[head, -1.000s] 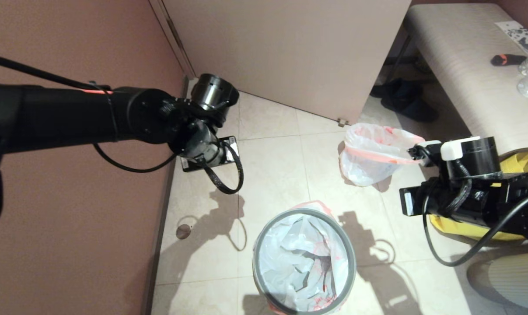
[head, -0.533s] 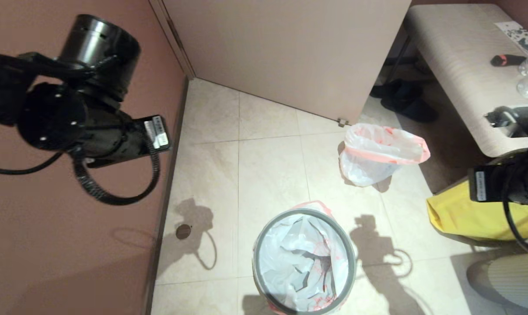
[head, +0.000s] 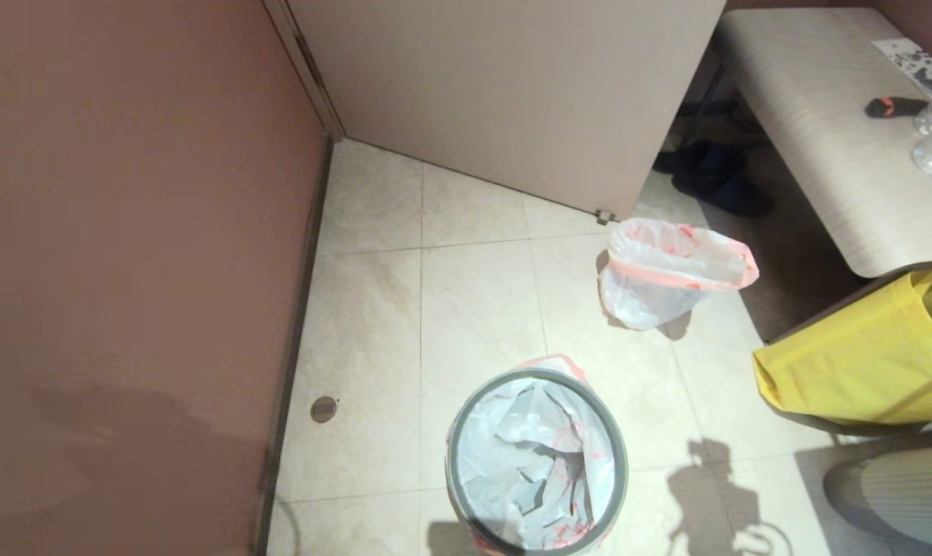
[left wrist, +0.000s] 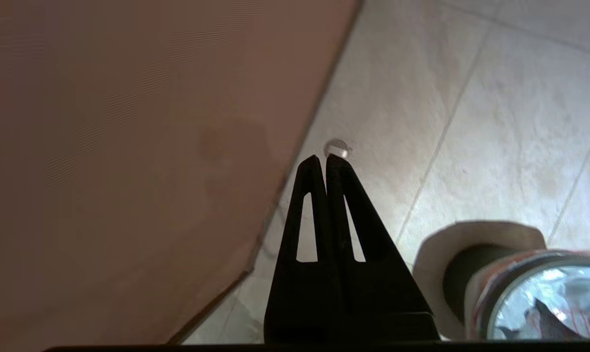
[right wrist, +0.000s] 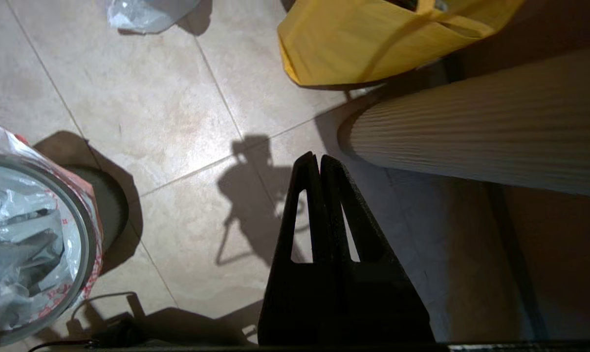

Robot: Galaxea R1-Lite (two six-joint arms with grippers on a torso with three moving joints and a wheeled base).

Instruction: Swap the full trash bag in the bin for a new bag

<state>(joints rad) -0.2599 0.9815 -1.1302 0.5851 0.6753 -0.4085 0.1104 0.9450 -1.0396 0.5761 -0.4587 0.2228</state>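
The bin, black with a grey ring rim, stands on the tiled floor near me, lined by the new bag, limp and wrinkled, its pink band folded over the rim. The full trash bag stands by itself farther off, to the right, next to the partition's corner. Neither arm shows in the head view. In the left wrist view my left gripper is shut and empty above the floor by the brown wall, the bin beside it. My right gripper is shut and empty over the tiles, to the right of the bin.
A big yellow bag sits at the right under a beige bench. A ribbed beige object lies near the right corner. A brown wall runs along the left, a partition behind. A round floor drain lies left of the bin.
Both arms have pulled back out of the head view. The right gripper has left the full bag's rim; that bag stays standing on the floor. The bin has not moved.
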